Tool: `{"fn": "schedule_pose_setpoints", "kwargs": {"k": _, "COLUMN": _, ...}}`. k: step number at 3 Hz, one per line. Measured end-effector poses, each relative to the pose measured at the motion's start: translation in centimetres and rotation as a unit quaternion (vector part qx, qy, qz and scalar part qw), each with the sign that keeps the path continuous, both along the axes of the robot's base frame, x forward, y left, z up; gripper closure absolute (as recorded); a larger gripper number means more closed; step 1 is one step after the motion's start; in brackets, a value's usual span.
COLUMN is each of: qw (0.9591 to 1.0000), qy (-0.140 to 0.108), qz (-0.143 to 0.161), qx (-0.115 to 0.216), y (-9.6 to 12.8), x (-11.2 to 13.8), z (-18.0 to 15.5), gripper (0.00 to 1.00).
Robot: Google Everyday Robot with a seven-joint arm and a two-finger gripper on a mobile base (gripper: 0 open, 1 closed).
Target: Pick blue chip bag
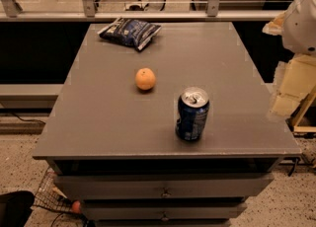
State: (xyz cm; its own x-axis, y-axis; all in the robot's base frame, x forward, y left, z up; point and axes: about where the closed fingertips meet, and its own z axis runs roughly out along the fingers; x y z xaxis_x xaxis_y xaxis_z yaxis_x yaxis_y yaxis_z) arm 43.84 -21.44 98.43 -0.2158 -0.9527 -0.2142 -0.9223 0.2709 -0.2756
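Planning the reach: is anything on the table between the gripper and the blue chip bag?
Nothing visible. The gripper hangs at the right edge of the table, the blue chip bag lies far left; orange and soda can sit nearer the front, off that line.

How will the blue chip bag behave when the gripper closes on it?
Probably light and floppy: the blue chip bag lies flat and crinkled at the far edge of the table, so it may crumple or slide. The gripper hangs off its right side.
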Motion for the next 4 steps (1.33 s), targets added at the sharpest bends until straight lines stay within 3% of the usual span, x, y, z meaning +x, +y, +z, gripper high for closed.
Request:
{"fn": "schedule_pose_setpoints", "kwargs": {"k": 1, "qw": 1.0000, "qy": 0.000, "qz": 0.000, "qx": 0.000, "y": 0.0, "x": 0.0, "z": 0.0, "gripper": 0.00}}
{"fn": "schedule_pose_setpoints", "kwargs": {"k": 2, "qw": 0.9988, "qy": -0.035, "qz": -0.021, "qx": 0.025, "y": -0.4, "x": 2.4, "z": 0.7, "gripper": 0.00}}
{"fn": "schedule_pose_setpoints", "kwargs": {"k": 3, "qw": 0.9893, "qy": -0.108, "qz": -0.059, "qx": 0.079, "y": -1.2, "x": 7.7, "z": 2.1, "gripper": 0.00}}
{"fn": "schedule_pose_setpoints", "kwargs": {"k": 4, "qw": 0.9709, "qy": -0.181, "qz": -0.079, "qx": 0.135, "y": -1.4, "x": 13.2, "z": 4.0, "gripper": 0.00}}
